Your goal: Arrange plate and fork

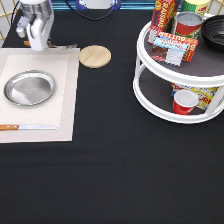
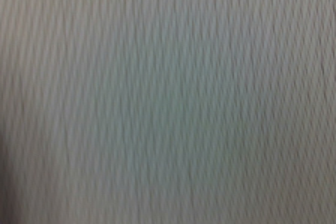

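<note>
One plate lies on the pale placemat, knife below it as a place setting. The gripper stands low at the mat's top edge over the fork; its grip can't be told.

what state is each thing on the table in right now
plate: flat on the placemat, empty
fork: at the placemat's top edge, under the gripper; whether it is gripped can't be told
knife: lying flat on the placemat, below the plate
wooden coaster: flat, bare
red cup: upright on the turntable's lower shelf
</note>
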You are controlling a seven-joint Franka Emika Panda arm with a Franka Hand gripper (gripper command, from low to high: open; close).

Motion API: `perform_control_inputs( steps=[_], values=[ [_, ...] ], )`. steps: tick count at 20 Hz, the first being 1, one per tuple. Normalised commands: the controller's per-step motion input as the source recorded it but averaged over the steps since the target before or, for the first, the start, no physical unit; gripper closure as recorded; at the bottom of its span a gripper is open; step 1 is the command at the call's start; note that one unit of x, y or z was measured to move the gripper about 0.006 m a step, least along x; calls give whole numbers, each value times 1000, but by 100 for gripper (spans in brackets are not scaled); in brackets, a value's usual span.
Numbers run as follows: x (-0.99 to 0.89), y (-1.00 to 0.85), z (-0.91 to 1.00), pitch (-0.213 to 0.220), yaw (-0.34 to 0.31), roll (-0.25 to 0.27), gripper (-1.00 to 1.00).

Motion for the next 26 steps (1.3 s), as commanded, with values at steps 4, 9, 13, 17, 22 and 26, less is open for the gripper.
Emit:
perform_control_inputs(
  steps=[4, 9, 13, 17, 22, 26],
  values=[
    [434, -809, -49, 51, 65, 8, 100],
    [94, -221, -249, 66, 116, 0, 100],
    [-82, 8, -124, 62, 140, 0, 100],
    [0, 5, 50, 71, 114, 0, 100],
    [141, -28, 327, 62, 78, 0, -100],
    [84, 59, 457, 78, 47, -9, -100]
  ],
)
